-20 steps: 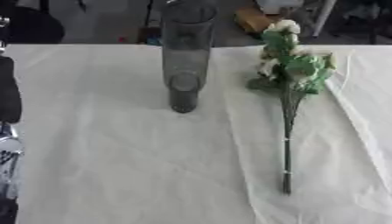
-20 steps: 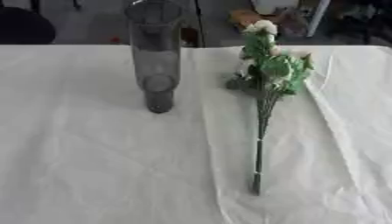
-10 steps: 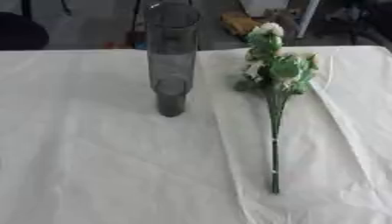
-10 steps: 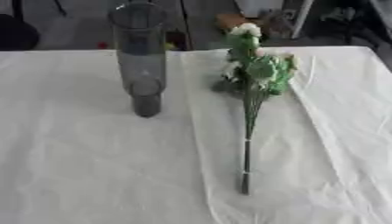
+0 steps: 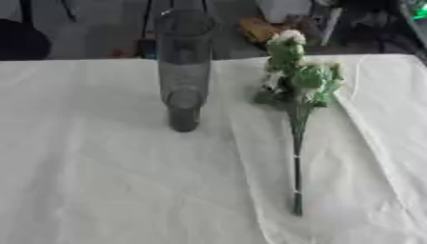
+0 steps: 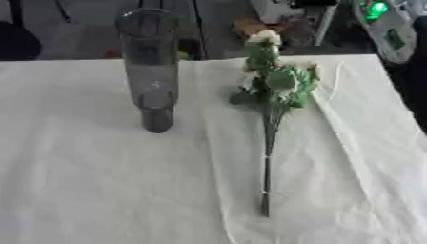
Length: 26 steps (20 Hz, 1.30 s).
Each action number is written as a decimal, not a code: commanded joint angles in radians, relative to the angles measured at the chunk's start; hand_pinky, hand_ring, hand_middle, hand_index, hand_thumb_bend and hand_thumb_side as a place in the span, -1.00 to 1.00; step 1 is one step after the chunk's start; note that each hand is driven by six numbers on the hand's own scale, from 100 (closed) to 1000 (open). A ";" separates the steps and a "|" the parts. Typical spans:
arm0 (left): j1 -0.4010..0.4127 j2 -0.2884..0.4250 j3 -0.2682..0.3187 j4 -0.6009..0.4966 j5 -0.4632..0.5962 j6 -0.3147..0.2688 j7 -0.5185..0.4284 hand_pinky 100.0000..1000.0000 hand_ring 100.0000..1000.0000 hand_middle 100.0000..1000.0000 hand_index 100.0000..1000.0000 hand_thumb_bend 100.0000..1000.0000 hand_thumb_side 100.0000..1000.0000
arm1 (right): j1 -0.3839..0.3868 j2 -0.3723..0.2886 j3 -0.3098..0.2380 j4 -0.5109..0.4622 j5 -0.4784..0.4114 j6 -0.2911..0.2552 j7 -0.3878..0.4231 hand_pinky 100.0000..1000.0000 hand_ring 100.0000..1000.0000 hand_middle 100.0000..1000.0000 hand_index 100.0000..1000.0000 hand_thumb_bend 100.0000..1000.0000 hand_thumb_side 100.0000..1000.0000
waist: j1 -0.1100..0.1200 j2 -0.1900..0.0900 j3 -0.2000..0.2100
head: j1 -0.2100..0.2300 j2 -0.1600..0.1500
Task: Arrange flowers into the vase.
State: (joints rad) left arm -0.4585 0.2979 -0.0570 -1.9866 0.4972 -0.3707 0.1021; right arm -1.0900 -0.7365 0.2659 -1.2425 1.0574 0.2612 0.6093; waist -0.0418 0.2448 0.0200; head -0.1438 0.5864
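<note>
A tall grey glass vase [image 5: 183, 71] stands upright on the white tablecloth [image 5: 108, 181], left of the middle. To its right a bunch of flowers [image 5: 298, 81] lies flat, white blooms and green leaves pointing away from me. Its long dark stem [image 5: 297, 176] runs toward the near edge. My right hand shows at the upper right.
The cloth is creased, with a fold running down beside the stem. Beyond the table's far edge lies a dark floor with cluttered equipment [image 6: 375, 24] at the upper right and a dark round shape [image 5: 21, 40] at the upper left.
The whole picture has shifted, so the camera has moved. The dark arm parts seen at the left edge one second ago are out of view. Vase and flowers stay put.
</note>
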 commanded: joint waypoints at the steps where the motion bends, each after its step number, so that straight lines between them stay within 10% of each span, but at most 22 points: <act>1: -0.016 0.009 0.003 -0.013 0.005 0.001 0.002 0.65 0.55 0.74 0.83 -1.00 0.55 | -0.006 0.005 -0.013 0.022 0.062 -0.028 0.025 0.29 0.70 0.62 0.80 -0.35 1.00 | 0.001 -0.019 -0.003 | -0.010 -0.017; 7: -0.012 0.015 0.007 -0.013 0.005 -0.001 0.005 0.65 0.55 0.74 0.81 -1.00 0.54 | 0.021 0.037 -0.011 0.056 0.061 -0.052 0.099 0.14 0.62 0.54 0.69 -0.36 1.00 | 0.001 -0.023 -0.017 | 0.001 -0.016; 11: -0.009 0.019 0.006 -0.013 0.006 0.000 0.004 0.65 0.55 0.74 0.81 -1.00 0.52 | 0.020 0.032 0.033 0.056 0.117 -0.124 0.203 0.05 0.52 0.44 0.57 -0.79 1.00 | -0.003 -0.026 -0.031 | 0.010 -0.010; 18: -0.008 0.018 0.006 -0.013 0.005 0.001 0.003 0.65 0.55 0.74 0.81 -1.00 0.53 | 0.019 0.049 0.050 0.071 0.069 -0.240 0.297 -0.01 0.47 0.35 0.58 -0.70 1.00 | -0.004 -0.026 -0.043 | 0.018 -0.004; 26: -0.008 0.018 0.006 -0.013 0.008 0.007 0.003 0.65 0.55 0.73 0.81 -1.00 0.53 | 0.041 0.102 0.041 -0.001 -0.008 -0.243 0.298 -0.10 0.48 0.35 0.70 -0.62 1.00 | -0.005 -0.027 -0.062 | 0.036 0.021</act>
State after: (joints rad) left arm -0.4579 0.2986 -0.0566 -1.9866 0.5009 -0.3670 0.1055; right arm -1.0330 -0.6223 0.3204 -1.2146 1.0584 0.0136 0.9078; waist -0.0467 0.2402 -0.0415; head -0.1112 0.5981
